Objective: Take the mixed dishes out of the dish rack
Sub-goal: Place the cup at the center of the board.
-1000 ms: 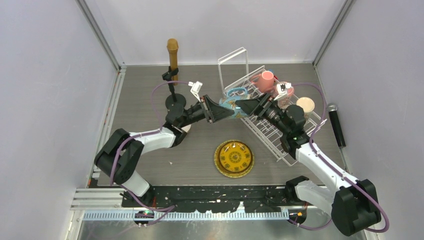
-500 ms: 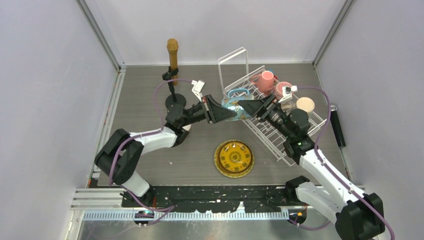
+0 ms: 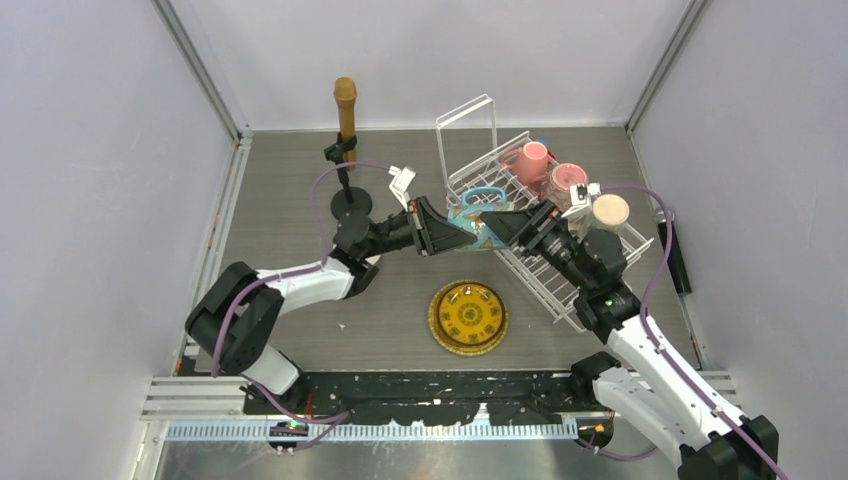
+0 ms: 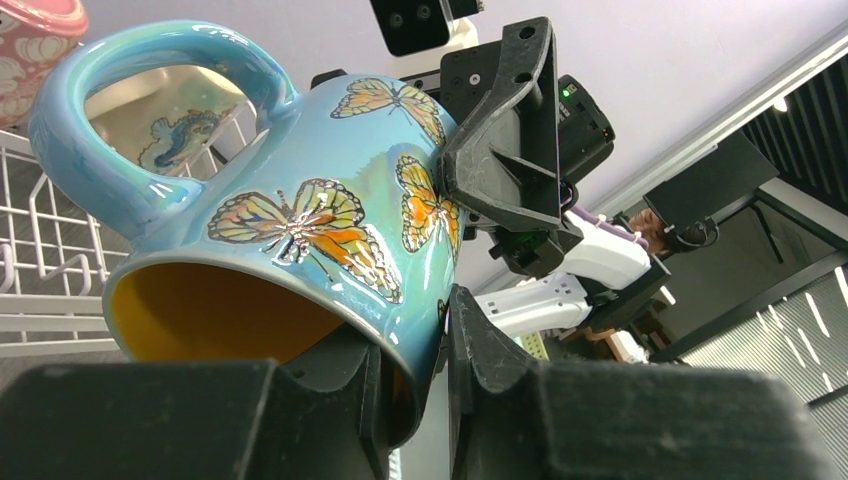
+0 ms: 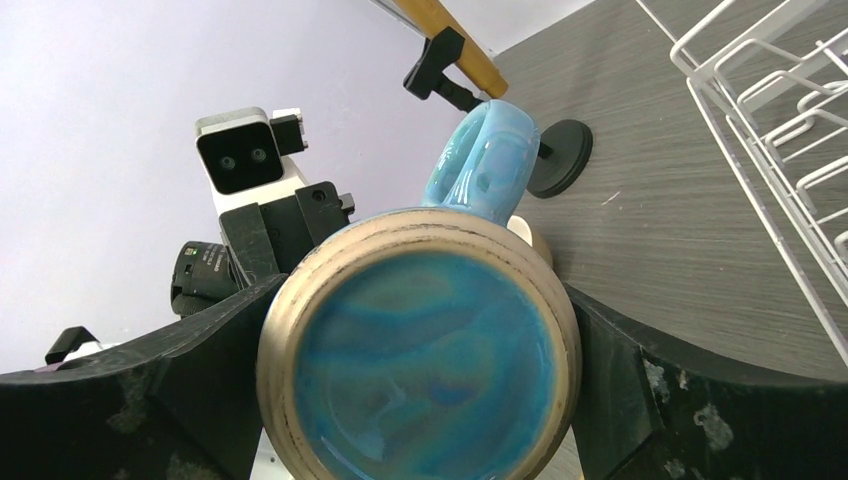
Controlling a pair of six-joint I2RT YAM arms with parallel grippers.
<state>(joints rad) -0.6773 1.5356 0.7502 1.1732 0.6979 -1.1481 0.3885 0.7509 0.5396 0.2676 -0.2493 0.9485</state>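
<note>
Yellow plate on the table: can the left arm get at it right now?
Probably not yet. The left pincer is shut on the rim of the blue butterfly mug, so it is busy. The yellow plate itself lies flat in the open, with nothing over it.

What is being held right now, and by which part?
The blue butterfly mug: the left gripper pinches its rim wall; the right gripper flanks its base, grip unclear.

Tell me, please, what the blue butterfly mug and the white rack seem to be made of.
Blue butterfly mug: probably glazed ceramic, given its glossy, iridescent sheen and thick rim. White rack: likely coated metal wire, judging by thin, smooth white rods.
</note>
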